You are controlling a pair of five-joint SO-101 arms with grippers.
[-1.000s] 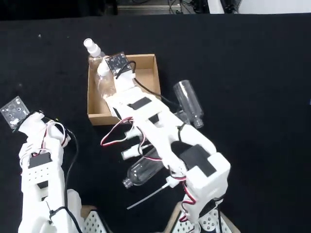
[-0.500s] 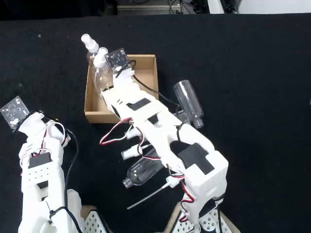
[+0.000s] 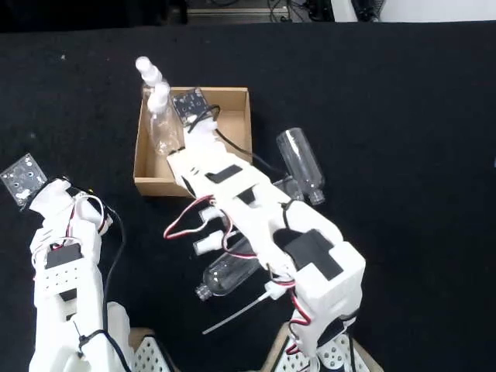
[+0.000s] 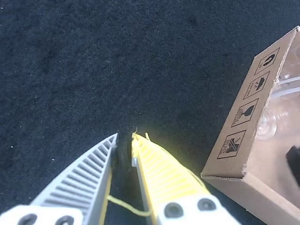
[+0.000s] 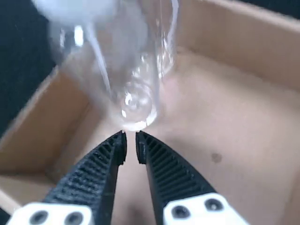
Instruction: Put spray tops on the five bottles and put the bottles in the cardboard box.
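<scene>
Cardboard box (image 3: 232, 92) holds two spray-topped bottles (image 3: 163, 128) (clear plastic) — right gripper (image 5: 130, 136), left gripper (image 4: 124, 138): fingers nearly closed, empty.

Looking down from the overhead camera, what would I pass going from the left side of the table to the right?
The left arm → the cardboard box → a clear bottle lying on its side with no spray top.

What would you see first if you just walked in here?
The big white right arm stretches across the black table into the cardboard box, where two spray-topped bottles stand at a corner. Two clear bottles without tops lie on the table by that arm.
</scene>
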